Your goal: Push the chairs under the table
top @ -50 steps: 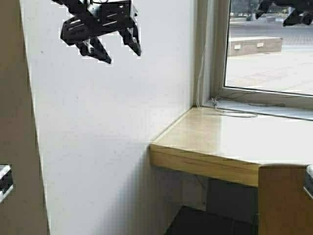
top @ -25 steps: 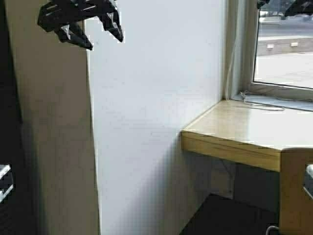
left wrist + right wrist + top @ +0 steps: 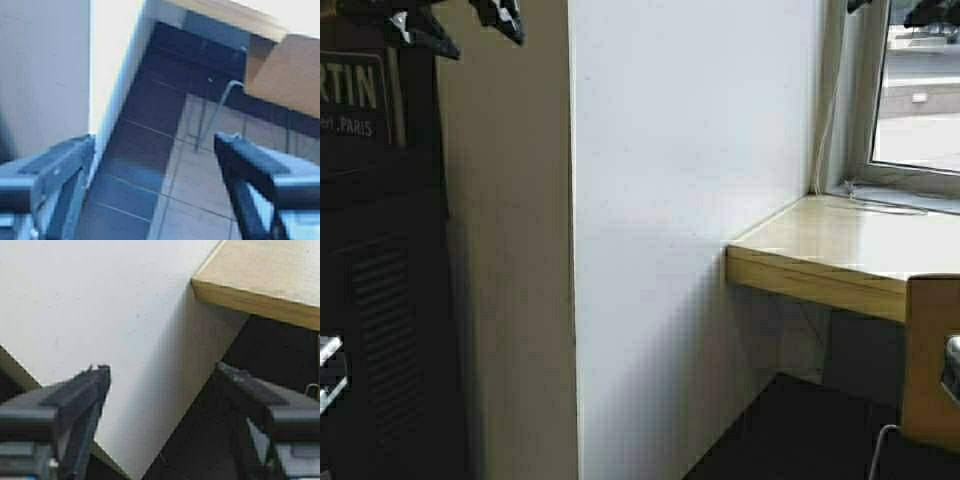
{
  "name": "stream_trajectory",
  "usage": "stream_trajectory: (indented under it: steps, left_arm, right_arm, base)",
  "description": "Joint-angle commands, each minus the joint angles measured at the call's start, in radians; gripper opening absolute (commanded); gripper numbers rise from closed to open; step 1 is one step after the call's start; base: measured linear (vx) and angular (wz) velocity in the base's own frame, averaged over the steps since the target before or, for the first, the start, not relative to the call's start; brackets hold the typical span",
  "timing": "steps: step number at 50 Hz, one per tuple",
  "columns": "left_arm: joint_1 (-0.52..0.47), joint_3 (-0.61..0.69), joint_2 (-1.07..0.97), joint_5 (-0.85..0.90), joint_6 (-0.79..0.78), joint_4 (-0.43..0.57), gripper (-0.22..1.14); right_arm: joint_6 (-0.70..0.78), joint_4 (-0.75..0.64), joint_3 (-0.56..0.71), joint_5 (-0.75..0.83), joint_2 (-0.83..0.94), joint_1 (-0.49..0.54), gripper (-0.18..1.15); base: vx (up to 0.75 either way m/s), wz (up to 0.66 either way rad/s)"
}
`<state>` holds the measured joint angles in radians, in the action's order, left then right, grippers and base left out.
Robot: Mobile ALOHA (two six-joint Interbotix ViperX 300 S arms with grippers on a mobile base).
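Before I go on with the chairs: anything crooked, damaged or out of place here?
Nothing is damaged or spilled. The one chair in view is not under the table: its back stands in front of the table's edge. A thin cable trails loose along the window sill. Both grippers are open and hold nothing.

My left gripper (image 3: 455, 25) is cut off by the high view's top edge. One chair (image 3: 932, 360) shows only a strip of its back at the right edge. The table (image 3: 820, 275) runs out of view rightward.
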<state>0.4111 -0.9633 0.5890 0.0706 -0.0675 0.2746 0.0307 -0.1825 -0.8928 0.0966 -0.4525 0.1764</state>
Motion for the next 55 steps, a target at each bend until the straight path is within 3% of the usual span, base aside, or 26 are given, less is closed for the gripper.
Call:
stream_trajectory:
  steps: [1,10,55]
  left_arm:
    - [-0.066,0.000,0.035,-0.003,-0.006,-0.026,1.00]
    - [-0.147,-0.029,0.029,-0.026,0.003,-0.072,1.00]
    - [-0.146,-0.023,0.008,-0.058,0.009,-0.072,1.00]
  right_arm:
    - [0.000,0.023,0.035,0.005,-0.014,-0.005,0.94]
    - [0.002,0.040,0.048,0.008,-0.009,-0.003,0.94]
    - [0.008,0.038,0.055,0.003,-0.048,-0.003,0.94]
  base:
    - [-0.34,-0.01]
    - [-0.35,-0.11]
    - [-0.34,-0.05]
